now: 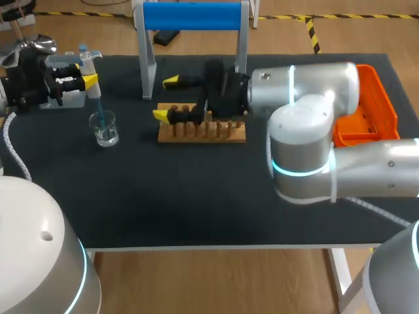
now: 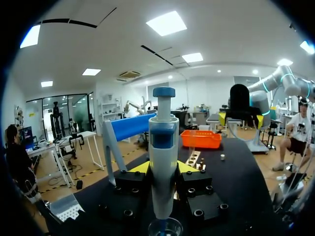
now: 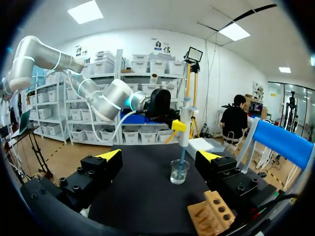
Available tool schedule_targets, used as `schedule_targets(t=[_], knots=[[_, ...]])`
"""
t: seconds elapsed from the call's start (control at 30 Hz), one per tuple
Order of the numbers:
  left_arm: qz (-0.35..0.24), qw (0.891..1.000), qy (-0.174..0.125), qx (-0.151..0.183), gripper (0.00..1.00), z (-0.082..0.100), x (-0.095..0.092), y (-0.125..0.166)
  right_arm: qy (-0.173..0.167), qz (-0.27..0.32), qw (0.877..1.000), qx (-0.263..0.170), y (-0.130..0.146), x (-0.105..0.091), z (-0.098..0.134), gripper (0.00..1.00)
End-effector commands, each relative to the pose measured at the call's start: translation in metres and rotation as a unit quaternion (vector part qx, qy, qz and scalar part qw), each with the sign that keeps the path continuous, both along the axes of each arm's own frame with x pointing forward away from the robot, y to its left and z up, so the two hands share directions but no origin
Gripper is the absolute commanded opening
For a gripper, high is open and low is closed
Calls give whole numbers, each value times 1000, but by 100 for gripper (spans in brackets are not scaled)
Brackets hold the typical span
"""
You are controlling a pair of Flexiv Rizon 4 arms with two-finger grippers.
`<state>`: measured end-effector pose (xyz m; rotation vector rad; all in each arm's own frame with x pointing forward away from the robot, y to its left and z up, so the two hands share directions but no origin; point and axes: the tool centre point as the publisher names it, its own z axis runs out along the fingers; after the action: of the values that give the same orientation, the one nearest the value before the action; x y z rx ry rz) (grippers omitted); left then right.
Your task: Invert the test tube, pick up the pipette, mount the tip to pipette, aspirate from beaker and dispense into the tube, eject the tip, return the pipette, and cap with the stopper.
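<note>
**— What stood around you on the table (image 1: pixel 196 203)?**

— A wooden tube rack (image 1: pixel 201 131) sat mid-table. An orange bin (image 1: pixel 376 108) was at the far right, and a blue-topped stand (image 1: pixel 190 16) stood behind the rack. From above, my right arm (image 1: pixel 314 131) hid the cloth between rack and bin.

**— And your arms?**

— My left arm (image 1: pixel 26 78) came in at the left edge. My left gripper (image 1: pixel 88 73) was clamped on the pipette (image 1: pixel 90 65) from both sides, holding it upright. My right arm lay across past the middle. My right gripper (image 1: pixel 166 98) was spread wide high above the rack, with nothing between its fingers. It faced the pipette from well apart.

**— The containers?**

— The glass beaker (image 1: pixel 103 127) stood directly under my left gripper, left of the rack. The pipette's tip (image 1: pixel 99 108) dipped into it. I could not tell how much liquid it held, nor what lay in the bin.
</note>
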<state>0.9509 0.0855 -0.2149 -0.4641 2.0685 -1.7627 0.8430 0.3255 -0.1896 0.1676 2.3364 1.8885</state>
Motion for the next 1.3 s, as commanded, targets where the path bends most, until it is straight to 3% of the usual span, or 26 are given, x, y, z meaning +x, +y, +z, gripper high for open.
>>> schedule_targets(t=[0.03, 0.2, 0.4, 1.07, 1.3], knots=[[1, 1000, -1, 0, 0, 0, -1, 0, 14, 82, 996, -28, -34, 14, 30, 100], [1, 1000, -1, 0, 0, 0, -1, 0, 8, 105, 994, -35, -28, 40, 47, 100], [1, 1000, -1, 0, 0, 0, -1, 0, -10, 154, 985, -71, 0, 70, 53, 100], [1, 1000, -1, 0, 0, 0, -1, 0, -10, 154, 985, -71, 0, 70, 53, 100], [1, 1000, -1, 0, 0, 0, -1, 0, -29, 147, 987, -59, 19, 78, 61, 100]])
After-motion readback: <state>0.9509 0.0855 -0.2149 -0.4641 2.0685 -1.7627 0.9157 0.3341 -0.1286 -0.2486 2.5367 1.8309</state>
